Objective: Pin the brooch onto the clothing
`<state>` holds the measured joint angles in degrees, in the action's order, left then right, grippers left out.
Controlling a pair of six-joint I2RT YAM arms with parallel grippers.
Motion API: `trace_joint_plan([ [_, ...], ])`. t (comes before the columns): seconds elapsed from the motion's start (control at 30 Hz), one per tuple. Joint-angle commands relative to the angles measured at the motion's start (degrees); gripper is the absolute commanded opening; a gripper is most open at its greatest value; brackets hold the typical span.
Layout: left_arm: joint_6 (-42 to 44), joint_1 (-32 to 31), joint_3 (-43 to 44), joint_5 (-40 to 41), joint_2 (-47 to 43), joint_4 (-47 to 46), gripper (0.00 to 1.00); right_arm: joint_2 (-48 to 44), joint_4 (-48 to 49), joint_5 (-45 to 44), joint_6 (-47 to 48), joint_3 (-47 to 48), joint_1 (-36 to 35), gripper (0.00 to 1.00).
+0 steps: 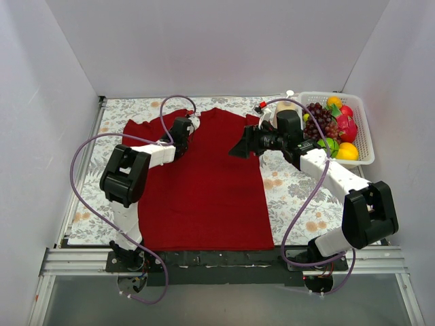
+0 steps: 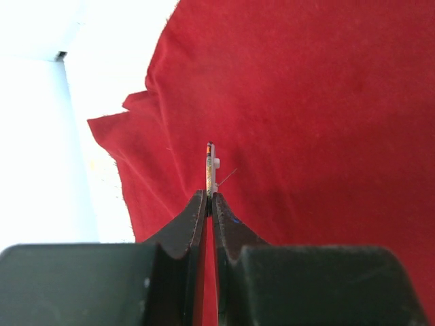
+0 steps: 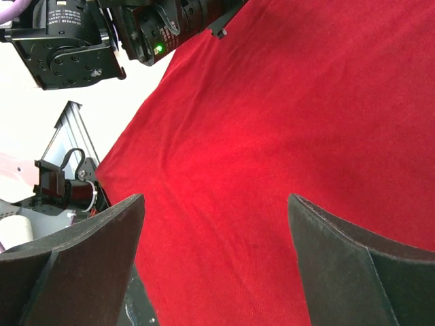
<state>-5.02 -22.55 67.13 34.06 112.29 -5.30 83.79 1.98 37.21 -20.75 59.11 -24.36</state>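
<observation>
The clothing (image 1: 204, 183) is a dark red T-shirt spread flat on a floral cloth. My left gripper (image 1: 183, 129) hovers over its upper left part near the neck. In the left wrist view this gripper (image 2: 210, 197) is shut on the brooch (image 2: 211, 166), a thin disc seen edge-on that sticks out past the fingertips, with a fine pin showing at its right side above the red fabric (image 2: 306, 102). My right gripper (image 1: 238, 146) is over the shirt's upper right part. Its jaws (image 3: 216, 204) stand wide open with only red cloth (image 3: 272, 122) between them.
A white basket (image 1: 366, 139) of fruit stands at the back right, just beyond the right arm. The floral tablecloth (image 1: 299, 197) shows right of the shirt. White walls enclose the table on three sides. The left arm's body (image 3: 75, 41) appears at the top left of the right wrist view.
</observation>
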Motion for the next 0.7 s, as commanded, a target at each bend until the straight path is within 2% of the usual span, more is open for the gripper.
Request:
trace_joint_plan([
  [0.0, 3.3, 0.5, -0.2, 2.0, -0.1, -4.0, 0.0, 0.0, 3.2, 1.8, 0.8, -0.6, 0.6, 0.92],
  [0.37, 6.4, 0.6, -0.1, 4.7, 4.1, -6.2, 0.0, 0.3, 4.9, 3.9, -0.4, -1.4, 1.5, 0.92],
  [0.67, 5.4, 0.1, 0.3, 3.8, 6.5, -5.5, 0.0, 0.4, 5.1, 4.4, -0.3, -2.2, 2.1, 0.92],
])
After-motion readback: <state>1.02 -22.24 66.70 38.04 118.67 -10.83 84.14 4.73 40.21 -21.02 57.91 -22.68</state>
